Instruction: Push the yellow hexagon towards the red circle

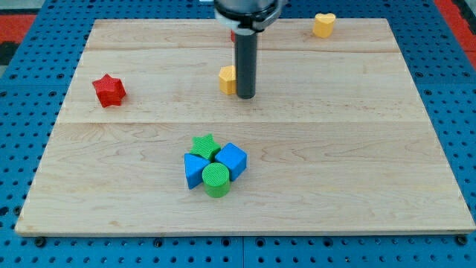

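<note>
The yellow hexagon point(227, 80) lies at the upper middle of the wooden board, partly hidden behind the dark rod. My tip point(245, 97) rests on the board right beside the hexagon, touching or almost touching its right side. The red circle is almost fully hidden behind the rod's upper part; only a small red sliver point(232, 35) shows near the board's top edge, above the hexagon.
A red star point(109, 90) lies at the left. A yellow heart point(323, 24) lies at the top right. A cluster sits below centre: green star point(204, 146), blue cube point(232, 160), another blue block point(195, 170), green cylinder point(216, 180).
</note>
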